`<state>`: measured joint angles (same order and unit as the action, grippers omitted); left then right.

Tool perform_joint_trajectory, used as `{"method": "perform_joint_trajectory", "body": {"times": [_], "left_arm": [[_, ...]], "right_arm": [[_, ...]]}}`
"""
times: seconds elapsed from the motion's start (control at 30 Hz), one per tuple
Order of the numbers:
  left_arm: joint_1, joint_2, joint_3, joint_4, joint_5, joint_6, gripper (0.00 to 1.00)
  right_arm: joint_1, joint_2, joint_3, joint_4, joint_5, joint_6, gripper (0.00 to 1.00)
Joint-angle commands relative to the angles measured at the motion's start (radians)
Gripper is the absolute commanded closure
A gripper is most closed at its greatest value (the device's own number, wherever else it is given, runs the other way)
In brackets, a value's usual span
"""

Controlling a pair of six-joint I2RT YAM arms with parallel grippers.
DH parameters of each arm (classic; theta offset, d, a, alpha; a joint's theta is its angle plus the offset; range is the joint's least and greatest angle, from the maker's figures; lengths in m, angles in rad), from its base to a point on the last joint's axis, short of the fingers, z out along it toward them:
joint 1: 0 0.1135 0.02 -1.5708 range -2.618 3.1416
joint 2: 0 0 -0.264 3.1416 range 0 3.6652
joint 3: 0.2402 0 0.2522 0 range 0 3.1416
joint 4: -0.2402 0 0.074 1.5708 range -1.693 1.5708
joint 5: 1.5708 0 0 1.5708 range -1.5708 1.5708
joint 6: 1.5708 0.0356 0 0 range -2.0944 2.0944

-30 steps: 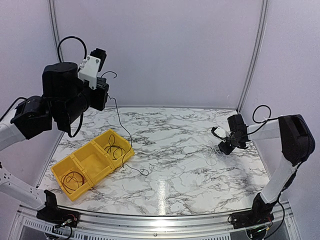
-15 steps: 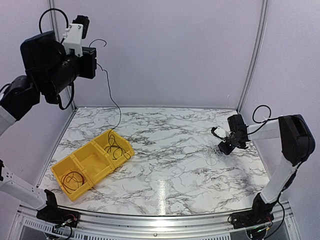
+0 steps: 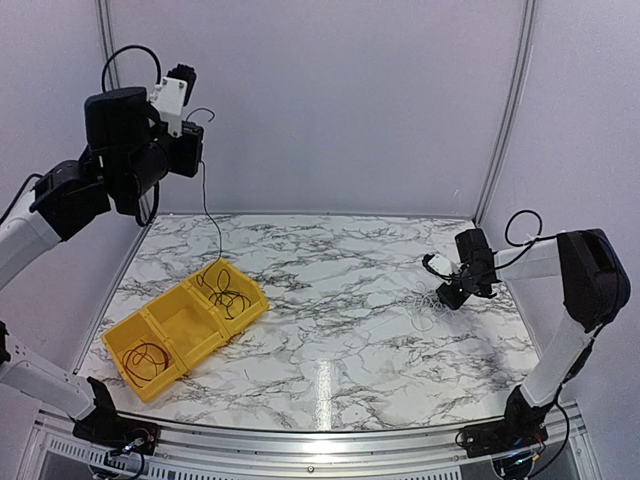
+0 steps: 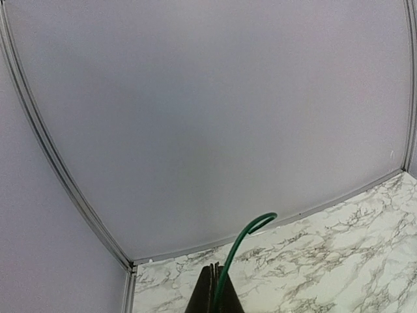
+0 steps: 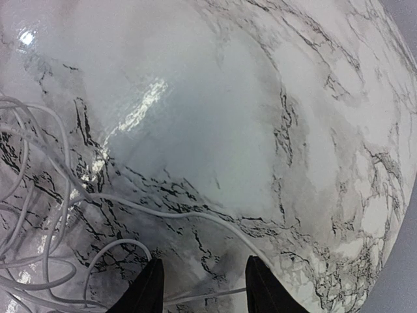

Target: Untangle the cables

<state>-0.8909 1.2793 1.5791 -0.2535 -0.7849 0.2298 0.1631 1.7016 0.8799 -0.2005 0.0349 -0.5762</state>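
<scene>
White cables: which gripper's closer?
Right. Right gripper hangs open over the white cables on the table; left gripper is raised high across the table, shut on a thin cable dangling into the bin.

The table (image 3: 340, 330) was white marble veined black and grey. The bin (image 3: 186, 322) was yellow, its cables (image 3: 228, 293) dark green and dark red. Another tangle (image 3: 424, 303) was white; one cable (image 4: 240, 246) looked green. The walls (image 3: 330, 100) were pale lilac-grey.

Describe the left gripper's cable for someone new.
Start at the yellow bin, left on the table. From its far compartment a thin dark-green cable runs up to the left gripper, shut on it high above. Unlike the coil in the near compartment and the white tangle on the right, it alone hangs in mid-air.
</scene>
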Motion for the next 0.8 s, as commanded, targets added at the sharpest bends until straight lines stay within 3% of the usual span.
{"method": "perform_joint_trajectory", "body": {"times": [0.0, 0.47, 0.77], "left_arm": [[0.042, -0.01, -0.108, 0.007, 0.083, -0.098, 1.0], [0.082, -0.043, -0.558, 0.093, 0.192, -0.355, 1.0], [0.109, 0.062, -0.633, 0.12, 0.293, -0.435, 1.0]], "right_arm": [[-0.004, 0.007, -0.011, -0.079, -0.018, -0.01, 0.56], [-0.005, 0.018, -0.012, -0.084, -0.023, -0.02, 0.56], [-0.004, 0.023, -0.01, -0.092, -0.024, -0.024, 0.56]]}}
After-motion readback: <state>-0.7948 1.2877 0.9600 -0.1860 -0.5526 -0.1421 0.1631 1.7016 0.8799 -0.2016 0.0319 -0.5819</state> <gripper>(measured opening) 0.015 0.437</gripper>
